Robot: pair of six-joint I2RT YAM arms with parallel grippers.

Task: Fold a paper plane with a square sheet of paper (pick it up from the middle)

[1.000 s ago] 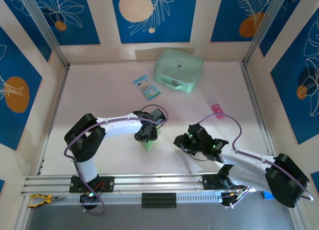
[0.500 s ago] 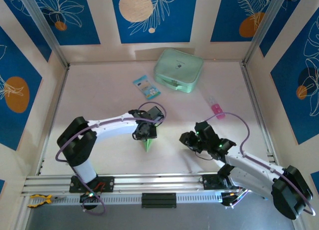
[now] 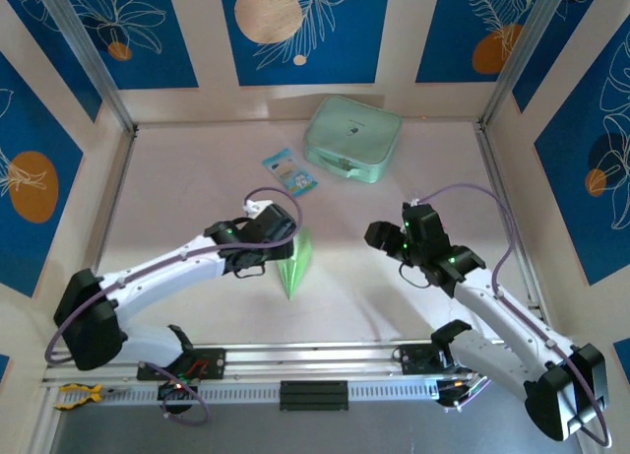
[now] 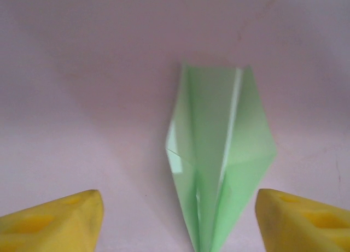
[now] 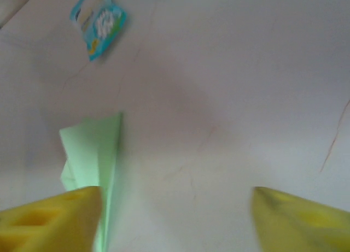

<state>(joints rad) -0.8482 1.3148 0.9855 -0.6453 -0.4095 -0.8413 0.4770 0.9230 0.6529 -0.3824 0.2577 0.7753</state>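
Your left gripper (image 4: 178,224) has its jaws spread wide, and its two yellow fingertips (image 4: 54,222) sit at the bottom corners of the left wrist view with nothing pinched between them. The paper plane (image 4: 219,148) lies flat on the table in the gap between them, clear of both pads. Its pointed nose runs down toward the camera and its blunt tail points away. You can see a centre crease down its length and one wing fold catching the light.

From above, that gripper hovers just beside the plane's upper left edge, and the plane's nose points toward the arm bases.

Your right gripper (image 5: 178,219) is also spread, with bare table between its yellow pads (image 5: 306,216). In the right wrist view the plane shows at the left, and its near end slips behind the left pad. From above, this gripper stands well apart from the plane, to its right.

Farther out on the pale table (image 3: 197,198), a small blue-and-white packet (image 3: 289,171) lies beyond the plane. A mint-green zip case (image 3: 351,139) rests near the back wall, just right of the packet.
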